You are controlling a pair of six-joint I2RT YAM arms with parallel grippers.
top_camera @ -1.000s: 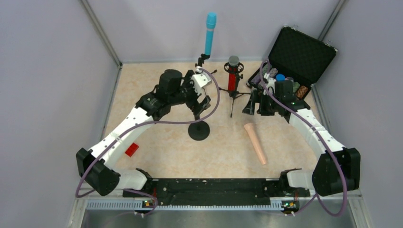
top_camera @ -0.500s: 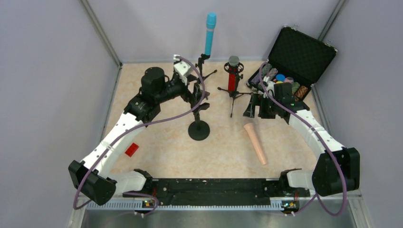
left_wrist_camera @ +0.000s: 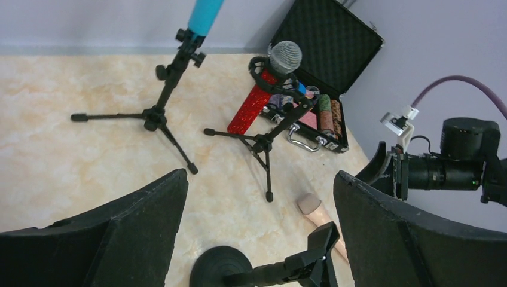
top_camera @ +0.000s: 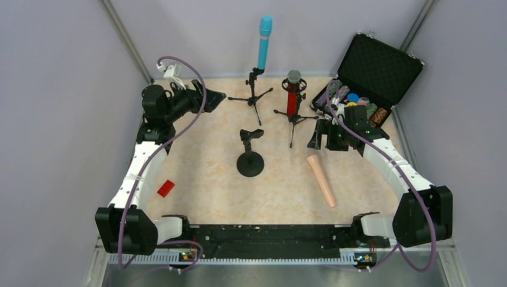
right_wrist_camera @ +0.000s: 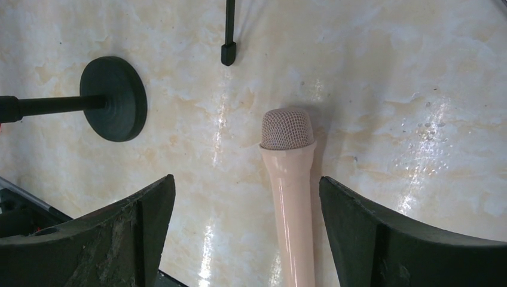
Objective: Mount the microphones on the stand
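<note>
The teal-blue microphone (top_camera: 263, 40) (left_wrist_camera: 206, 13) stands upright in a black tripod stand (top_camera: 254, 95) (left_wrist_camera: 159, 112) at the back. Beside it, the glittery red microphone (top_camera: 291, 100) (left_wrist_camera: 253, 105) sits in a second tripod stand (top_camera: 292, 119). The pale peach microphone (top_camera: 321, 180) (right_wrist_camera: 291, 185) (left_wrist_camera: 314, 209) lies flat on the table. A round-base stand (top_camera: 250, 162) (left_wrist_camera: 229, 272) (right_wrist_camera: 113, 98) carries an empty clip (top_camera: 251, 134) (left_wrist_camera: 320, 254). My left gripper (top_camera: 210, 97) (left_wrist_camera: 261, 179) hangs open at the back left, just left of the teal microphone's stand. My right gripper (top_camera: 324, 137) (right_wrist_camera: 246, 180) is open above the peach microphone's head end, not touching it.
An open black case (top_camera: 372, 69) (left_wrist_camera: 327, 45) with several small items stands at the back right, just behind my right gripper. A small red piece (top_camera: 165, 188) lies near the left edge. Grey walls close in the left, back and right sides.
My left arm has swung away from the round-base stand to the back-left corner, empty-handed. The right gripper has stayed over the peach microphone, jaws slightly wider.
</note>
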